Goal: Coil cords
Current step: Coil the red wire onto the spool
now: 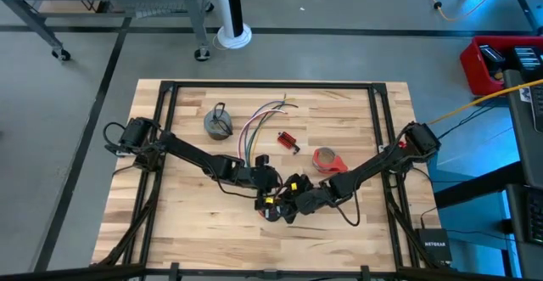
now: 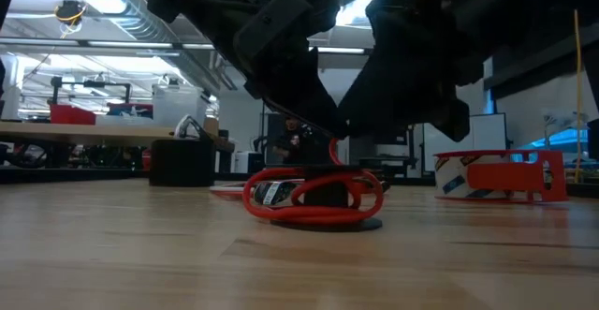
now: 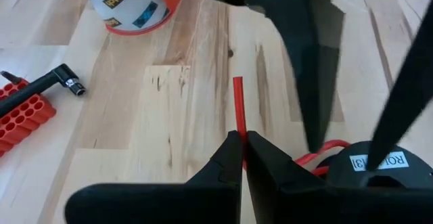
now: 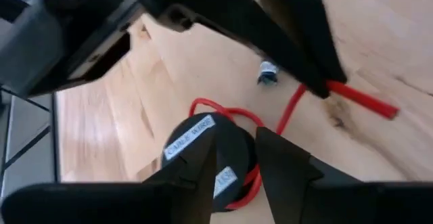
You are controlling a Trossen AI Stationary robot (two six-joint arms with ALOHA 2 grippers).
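Red cord [image 3: 237, 102] end is pinched in the closed left end effector [image 3: 243, 155], its length running straight ahead, while the part-open right end effector [image 4: 235, 158] is poised above the coil [image 4: 203, 149], gripping nothing.

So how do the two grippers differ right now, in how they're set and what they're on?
The left gripper is shut on the red cord's free end, pinching it between its fingertips. The right gripper is partly open, its fingers above the black-and-red coil without clamping it. The left works the loose end; the right sits over the coil's body. Both meet low over the wooden table, at its front middle.
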